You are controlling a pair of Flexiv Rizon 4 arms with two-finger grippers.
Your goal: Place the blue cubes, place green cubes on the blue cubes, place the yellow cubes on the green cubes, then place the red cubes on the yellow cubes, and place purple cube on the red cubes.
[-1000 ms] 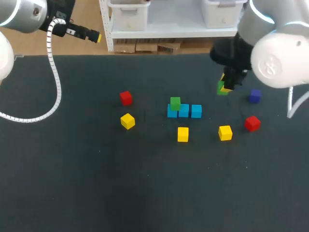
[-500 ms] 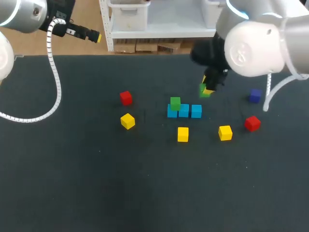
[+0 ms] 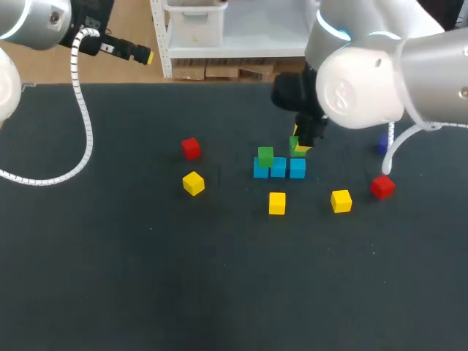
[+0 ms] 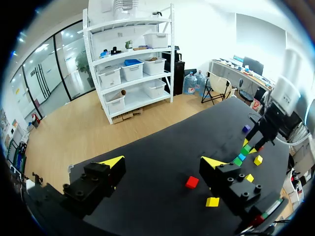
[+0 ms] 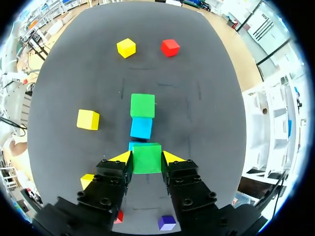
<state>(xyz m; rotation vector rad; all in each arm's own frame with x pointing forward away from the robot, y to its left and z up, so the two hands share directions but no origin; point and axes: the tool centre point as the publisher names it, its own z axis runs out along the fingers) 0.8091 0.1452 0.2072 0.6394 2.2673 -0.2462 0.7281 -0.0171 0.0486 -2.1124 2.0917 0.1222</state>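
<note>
Yellow tips of right gripper (image 5: 146,156) clamped on green cube (image 5: 146,161), hovering over the near end of 3 blue cubes (image 3: 278,169), evidently to cap it like the far end's stacked green (image 3: 265,155). Left gripper (image 4: 163,162) gaping, empty, well apart.

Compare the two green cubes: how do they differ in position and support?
The held green cube is clamped in the right gripper, off the table; the stacked green cube rests free on the blue row. The stacked one tops one end of that row; the held one hangs over the other end. Both share colour and shape.
</note>
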